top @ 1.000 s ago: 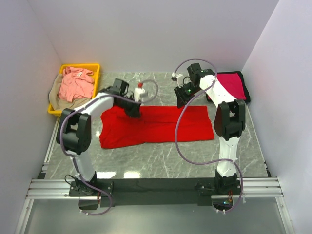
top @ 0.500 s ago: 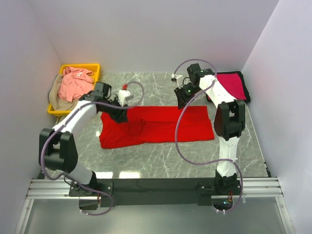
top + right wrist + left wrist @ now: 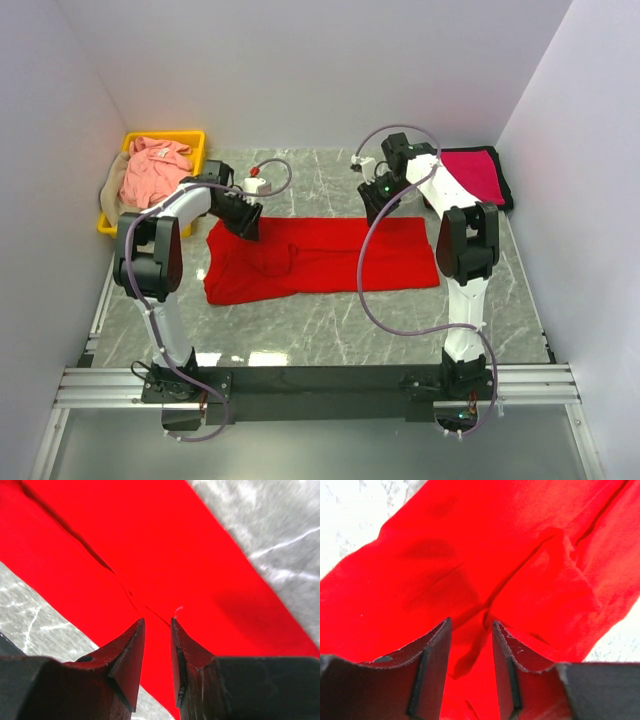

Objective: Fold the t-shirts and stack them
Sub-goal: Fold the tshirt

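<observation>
Now, your left gripper is hovering over bright red t-shirt lying mid-counter, elbow bending out toward left edge, jaws narrowly parted, empty. Your right gripper is pointing down at shirt's far edge, jaws nearly touching, gripping nothing.

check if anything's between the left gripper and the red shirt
Nothing visible does. The left gripper hangs directly over the red shirt, jaws parted, and only creased red cloth shows between them.
</observation>
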{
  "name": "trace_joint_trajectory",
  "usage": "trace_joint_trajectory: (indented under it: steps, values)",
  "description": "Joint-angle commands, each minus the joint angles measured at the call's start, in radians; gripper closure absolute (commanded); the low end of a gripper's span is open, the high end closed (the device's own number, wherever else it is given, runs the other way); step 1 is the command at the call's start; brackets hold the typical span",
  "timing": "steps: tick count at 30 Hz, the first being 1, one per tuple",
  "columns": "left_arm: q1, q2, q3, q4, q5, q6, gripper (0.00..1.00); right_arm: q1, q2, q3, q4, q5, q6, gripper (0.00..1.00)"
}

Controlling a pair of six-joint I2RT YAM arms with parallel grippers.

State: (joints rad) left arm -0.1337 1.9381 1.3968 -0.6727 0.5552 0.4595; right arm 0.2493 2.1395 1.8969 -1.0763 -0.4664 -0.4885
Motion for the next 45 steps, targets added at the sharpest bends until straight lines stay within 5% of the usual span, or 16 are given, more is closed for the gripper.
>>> trace_joint_trajectory:
  steps: [1,11,23,38,40,41,44,45]
  values:
    - [0.000,-0.019,0.038,-0.050,0.083,0.048,0.57,0.005,-0.052,-0.031,0.012,0.021,-0.012,0.66]
    - [0.000,-0.005,0.011,-0.097,0.140,0.087,0.56,-0.002,-0.047,-0.042,0.012,0.028,-0.016,0.66]
    - [0.003,-0.027,-0.015,-0.152,0.161,0.166,0.99,-0.005,-0.055,-0.053,0.007,0.046,-0.027,0.67]
    - [0.077,-0.297,-0.269,-0.243,0.069,0.395,0.99,-0.013,-0.095,-0.128,0.024,0.048,-0.036,0.69]
    - [0.077,-0.304,-0.263,-0.209,0.074,0.355,0.83,-0.013,-0.092,-0.127,0.018,0.046,-0.035,0.69]
    - [0.075,-0.298,-0.234,-0.188,0.083,0.346,0.64,-0.012,-0.089,-0.125,0.015,0.043,-0.033,0.69]
    - [0.075,-0.237,-0.133,-0.148,0.113,0.271,0.37,-0.012,-0.086,-0.121,0.015,0.041,-0.028,0.68]
    - [0.074,-0.191,-0.104,-0.145,0.124,0.259,0.36,-0.013,-0.082,-0.118,0.009,0.041,-0.028,0.68]
